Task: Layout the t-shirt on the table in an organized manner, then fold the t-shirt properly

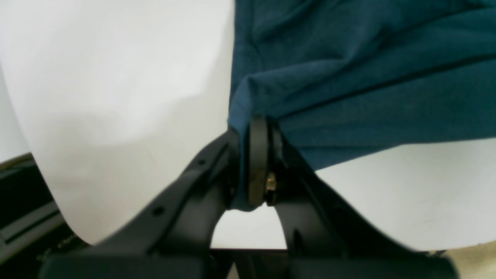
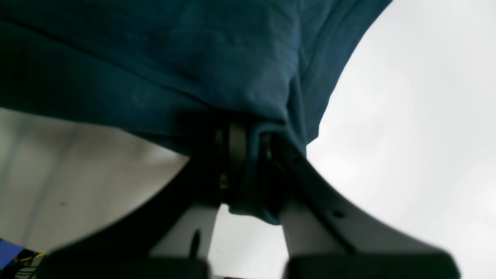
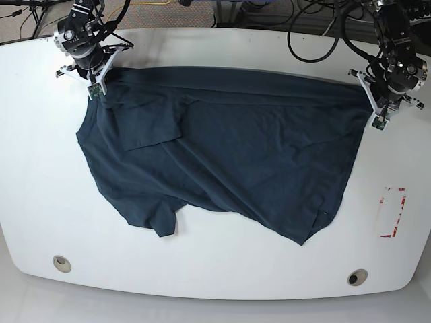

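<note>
Left black metal gripper (image 1: 250, 166) and right black metal gripper (image 2: 248, 166) clamp bunched corners of the soft, creased navy T-shirt (image 3: 229, 155).

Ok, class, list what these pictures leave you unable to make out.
- Fingertips of the left hand: blurred, left wrist view.
- Blue object: cut off by the right wrist view's edge.
- Tape marking's print: too small, base view.
- Underside of the t-shirt: hidden by its upper cloth, base view.

No text, labels or numbers can be read.
</note>
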You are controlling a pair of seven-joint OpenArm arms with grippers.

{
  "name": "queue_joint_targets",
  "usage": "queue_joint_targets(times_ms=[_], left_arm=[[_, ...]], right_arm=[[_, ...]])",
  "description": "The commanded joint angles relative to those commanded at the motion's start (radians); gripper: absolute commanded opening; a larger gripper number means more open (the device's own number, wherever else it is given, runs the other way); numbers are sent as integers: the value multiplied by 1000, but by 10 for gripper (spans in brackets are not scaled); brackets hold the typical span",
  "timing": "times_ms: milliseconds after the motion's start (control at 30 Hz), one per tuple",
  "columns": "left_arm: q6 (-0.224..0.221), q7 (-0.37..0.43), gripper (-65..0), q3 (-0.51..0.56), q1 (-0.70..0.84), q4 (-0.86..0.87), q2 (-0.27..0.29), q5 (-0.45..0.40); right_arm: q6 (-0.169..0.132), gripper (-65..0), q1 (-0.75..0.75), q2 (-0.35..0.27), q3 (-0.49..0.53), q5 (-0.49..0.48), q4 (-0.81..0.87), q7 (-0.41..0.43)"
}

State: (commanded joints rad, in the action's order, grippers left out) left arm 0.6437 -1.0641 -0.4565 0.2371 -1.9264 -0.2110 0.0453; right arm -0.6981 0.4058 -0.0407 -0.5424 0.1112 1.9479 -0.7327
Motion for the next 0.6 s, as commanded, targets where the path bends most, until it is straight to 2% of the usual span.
queue_joint_targets(times_ms=[267,467,600], left_arm=[[0,0,-650,-41,-175,-3,89,-2],[-2,-5,-650,-38,-325,-3,117,-3],[-3,-6,-650,-35,-457,-2,117,-6]], right_arm=[[0,-629,-101,-5,2,3,5,0],[0,-629,-218,-9,3,11,5,-2],[0,-629,-327,-48,6,12,5,-2]])
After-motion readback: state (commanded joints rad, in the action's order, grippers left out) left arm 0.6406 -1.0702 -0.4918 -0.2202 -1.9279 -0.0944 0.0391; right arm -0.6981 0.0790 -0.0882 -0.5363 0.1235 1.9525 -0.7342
